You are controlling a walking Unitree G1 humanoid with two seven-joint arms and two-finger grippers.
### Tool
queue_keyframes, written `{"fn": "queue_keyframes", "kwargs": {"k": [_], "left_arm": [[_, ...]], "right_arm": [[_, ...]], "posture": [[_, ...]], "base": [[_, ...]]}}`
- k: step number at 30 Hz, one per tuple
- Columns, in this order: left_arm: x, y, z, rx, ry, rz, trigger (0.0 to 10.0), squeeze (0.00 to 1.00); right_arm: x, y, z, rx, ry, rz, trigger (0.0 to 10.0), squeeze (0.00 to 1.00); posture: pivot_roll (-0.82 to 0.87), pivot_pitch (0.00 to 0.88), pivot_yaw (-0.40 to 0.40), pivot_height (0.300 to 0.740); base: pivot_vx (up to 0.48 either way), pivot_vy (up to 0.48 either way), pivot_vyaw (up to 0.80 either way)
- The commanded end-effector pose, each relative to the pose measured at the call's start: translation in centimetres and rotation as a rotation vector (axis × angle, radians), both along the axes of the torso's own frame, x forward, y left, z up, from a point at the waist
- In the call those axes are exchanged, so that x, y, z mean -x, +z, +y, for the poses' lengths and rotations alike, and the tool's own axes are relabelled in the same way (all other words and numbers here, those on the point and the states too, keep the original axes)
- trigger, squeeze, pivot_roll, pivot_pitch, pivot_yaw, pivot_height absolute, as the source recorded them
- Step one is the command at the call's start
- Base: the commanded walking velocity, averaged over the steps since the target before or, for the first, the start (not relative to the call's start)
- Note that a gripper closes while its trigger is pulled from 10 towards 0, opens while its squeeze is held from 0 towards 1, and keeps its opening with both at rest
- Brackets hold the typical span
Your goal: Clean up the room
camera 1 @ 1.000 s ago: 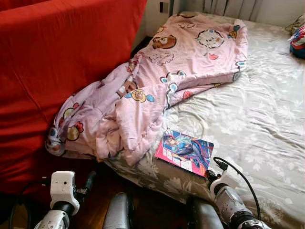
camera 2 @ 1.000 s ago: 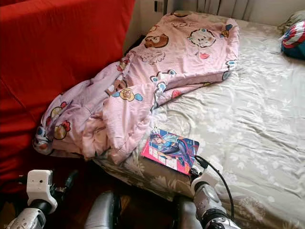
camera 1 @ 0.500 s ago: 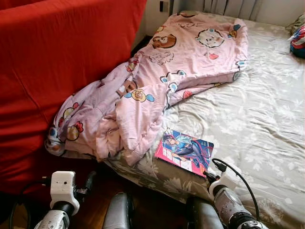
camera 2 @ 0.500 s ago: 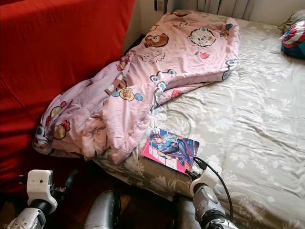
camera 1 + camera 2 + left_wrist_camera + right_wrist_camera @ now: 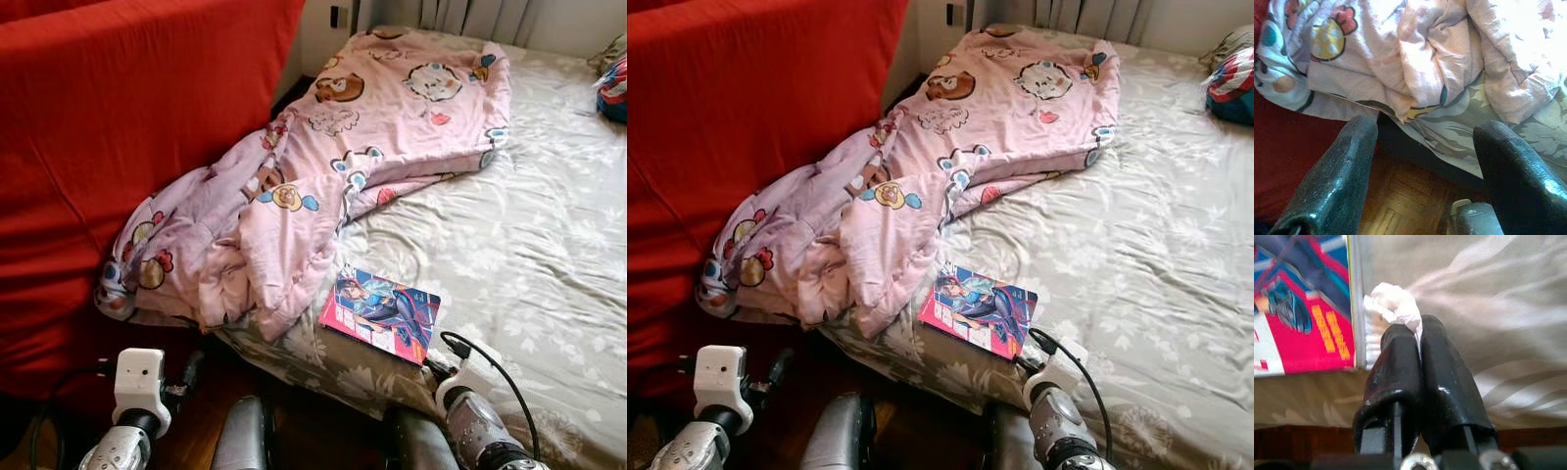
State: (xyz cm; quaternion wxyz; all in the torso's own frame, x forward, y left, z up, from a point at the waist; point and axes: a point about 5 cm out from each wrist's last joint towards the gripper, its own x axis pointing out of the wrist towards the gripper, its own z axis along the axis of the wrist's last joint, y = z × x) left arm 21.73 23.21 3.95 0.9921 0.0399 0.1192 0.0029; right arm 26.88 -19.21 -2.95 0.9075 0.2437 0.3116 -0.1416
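Now the right claw (image 5: 1418,335) pinches a crumpled white tissue (image 5: 1393,306) at the bed's (image 5: 549,245) near edge, beside the comic book (image 5: 382,311); lift straight, keeping grip. Left claw (image 5: 1425,171) gapes wide.

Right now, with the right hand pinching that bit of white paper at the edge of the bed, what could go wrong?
1. The right hand grips only a corner of the white tissue, so it may tear or slip out.
2. The comic book lies right beside the tissue at the bed's edge; a careless pull could knock it to the floor.
3. The pink blanket already hangs over the edge and may slide further.
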Motion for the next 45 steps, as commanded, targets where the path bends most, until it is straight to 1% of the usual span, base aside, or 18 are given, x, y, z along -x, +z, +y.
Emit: {"fn": "queue_keyframes", "kwargs": {"k": [1,3,5,9,10,11,12,14,16,18,20,21,24,27,32,37,39,45], "left_arm": [[0.2,-0.6,0.0,-0.004,0.011,0.013,10.0,0.00],[0.1,-0.8,0.0,0.001,0.019,0.014,10.0,0.00],[-0.1,-1.4,0.1,0.012,0.041,0.022,10.0,0.00],[-0.2,-2.7,0.1,0.044,0.077,0.055,10.0,0.00],[-0.2,-3.1,0.1,0.051,0.087,0.066,10.0,0.00],[0.0,-4.0,0.0,0.060,0.100,0.097,10.0,0.00],[0.0,-4.0,0.0,0.060,0.100,0.097,10.0,0.00],[0.2,-5.3,-0.5,0.074,0.107,0.149,10.0,0.00],[0.3,-5.9,-0.8,0.083,0.109,0.170,10.0,0.00],[0.6,-6.7,-1.1,0.092,0.121,0.205,10.0,0.00],[1.0,-7.7,-1.4,0.107,0.142,0.253,10.0,0.00],[1.4,-8.6,-1.7,0.114,0.151,0.300,10.0,0.00],[2.0,-9.5,-2.0,0.098,0.138,0.366,10.0,0.00],[2.6,-10.2,-2.2,0.076,0.124,0.416,10.0,0.00],[3.0,-10.9,-2.4,0.070,0.127,0.471,10.0,0.00],[3.6,-11.4,-2.1,0.068,0.150,0.523,10.0,0.00],[4.0,-11.6,-1.9,0.057,0.135,0.546,10.0,0.00],[4.3,-11.8,-1.7,0.068,0.160,0.576,10.0,0.00]], "right_arm": [[0.3,-0.1,-0.6,0.019,-0.015,-0.016,0.0,0.00],[0.0,0.3,-0.9,0.026,-0.021,-0.050,0.0,0.00],[-0.5,1.1,-1.6,0.065,-0.026,-0.132,0.0,0.00],[-0.4,1.4,-2.1,0.082,-0.015,-0.183,0.0,0.00],[-0.2,1.3,-2.1,0.091,0.000,-0.181,0.7,0.00],[0.6,0.7,-2.1,0.105,0.030,-0.163,10.0,0.00],[0.6,0.7,-2.1,0.105,0.030,-0.163,10.0,0.00],[2.2,-0.7,-2.0,0.104,0.059,-0.104,10.0,0.00],[2.9,-1.2,-2.0,0.113,0.075,-0.083,10.0,0.00],[4.2,-2.1,-1.8,0.104,0.095,-0.031,10.0,0.00],[5.7,-3.1,-1.3,0.115,0.153,0.018,10.0,0.00],[6.9,-4.0,-1.1,0.123,0.172,0.078,10.0,0.00],[7.9,-4.6,-0.9,0.126,0.175,0.138,10.0,0.00],[8.5,-5.1,-0.2,0.141,0.236,0.173,10.0,0.00],[9.4,-5.6,-0.3,0.141,0.236,0.220,10.0,0.00],[10.2,-5.9,-0.5,0.146,0.232,0.259,10.0,0.00],[10.4,-6.1,-0.6,0.152,0.248,0.278,10.0,0.00],[10.6,-6.2,-0.5,0.147,0.258,0.295,10.0,0.00]], "posture": [[0.22,0.040,-0.032,0.599],[0.21,0.027,-0.038,0.599],[0.19,0.000,-0.052,0.599],[0.17,0.000,-0.062,0.599],[0.16,0.000,-0.065,0.599],[0.15,0.000,-0.068,0.599],[0.15,0.000,-0.068,0.599],[0.14,0.000,-0.079,0.599],[0.13,0.000,-0.081,0.599],[0.13,0.000,-0.086,0.599],[0.12,0.000,-0.086,0.599],[0.12,0.000,-0.083,0.609],[0.12,0.000,-0.086,0.629],[0.11,0.000,-0.087,0.654],[0.13,0.000,-0.080,0.684],[0.12,0.000,-0.075,0.714],[0.11,0.000,-0.077,0.729],[0.12,0.000,-0.080,0.729]], "base": [[0.000,0.000,0.00],[0.000,0.000,0.00],[0.000,0.000,0.00],[0.000,0.000,0.00],[0.000,0.000,0.00],[0.000,0.000,0.00],[0.000,0.000,0.00],[0.000,0.000,0.00],[0.000,0.000,0.00],[0.000,0.000,0.00],[0.000,0.000,0.00],[0.000,0.000,0.00],[0.000,0.000,0.00],[0.000,0.000,0.00],[0.000,0.000,0.00],[0.000,0.000,0.00],[0.000,0.000,0.00],[0.000,0.000,0.00]]}}
